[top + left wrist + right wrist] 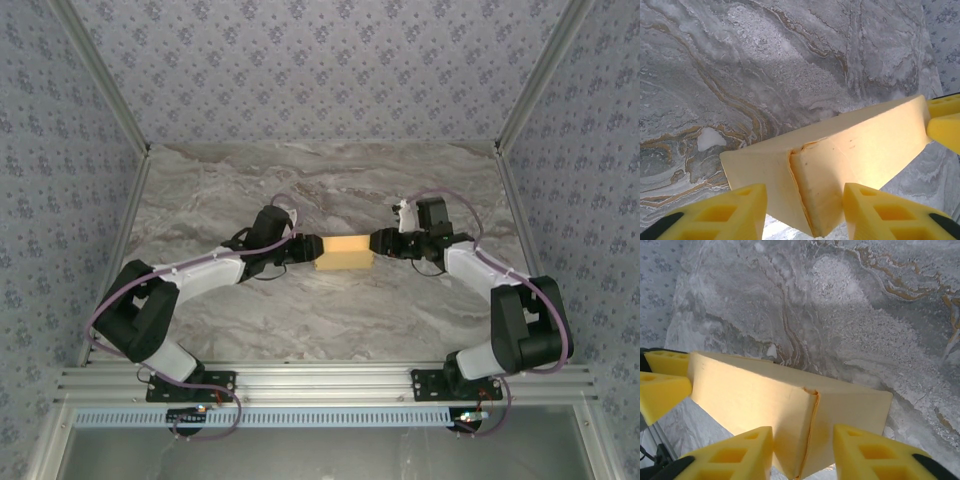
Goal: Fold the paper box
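Paper box [343, 252], yellow-orange and closed into a block, lies over mid-surface [330, 190] between the left end effector [303, 250] and right end effector [378, 242], each straddling one end, probably to seat the flaps, though whether either is clenched cannot be told.

white-black left arm [200, 272], right arm [478, 268], lilac cables [105, 303], yellow jaws

Left hand [304, 250] and right hand [376, 243] face inward, fingers [740, 212] seemingly parted.
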Available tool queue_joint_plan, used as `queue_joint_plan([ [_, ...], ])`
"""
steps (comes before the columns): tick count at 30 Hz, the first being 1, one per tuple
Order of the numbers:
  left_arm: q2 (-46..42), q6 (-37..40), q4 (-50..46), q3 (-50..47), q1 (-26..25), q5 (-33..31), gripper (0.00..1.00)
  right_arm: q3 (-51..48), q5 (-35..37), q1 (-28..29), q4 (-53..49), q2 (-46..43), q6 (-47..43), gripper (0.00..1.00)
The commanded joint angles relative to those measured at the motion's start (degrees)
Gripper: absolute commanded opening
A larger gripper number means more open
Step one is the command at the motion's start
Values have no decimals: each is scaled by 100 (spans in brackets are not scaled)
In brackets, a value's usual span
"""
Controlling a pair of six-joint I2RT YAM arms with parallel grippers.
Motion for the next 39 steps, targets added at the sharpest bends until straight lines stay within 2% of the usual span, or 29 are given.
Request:
queue_joint_plan([
  [1, 178, -51, -307, 187, -37, 163, 47, 195, -90, 55, -311, 132, 52, 40],
  [8, 288, -198, -32, 354, -11, 457, 48, 204, -397, 95, 132, 174, 226, 41],
  [12, 328, -188, -2, 544, 49, 476, 47, 359, -372, 97, 292, 171, 284, 37],
  [19, 375, 64, -187, 979, 245, 329, 47, 737, -153, 133, 623, 309, 278, 32],
  [23, 553, 362, -351, 1290, 355, 66, 47, 1095, 5, 141, 612, 671, 128, 30],
  [28, 911, 462, -354, 1505, 441, 30, 46, 1355, 109, 147, 596, 1085, -52, 30],
  [33, 946, 454, -243, 1370, 449, 21, 46, 1197, 177, 174, 712, 1098, -174, 30],
  [39, 717, 492, -163, 963, 303, -124, 48, 633, 387, 332, 840, 675, -356, 34],
])
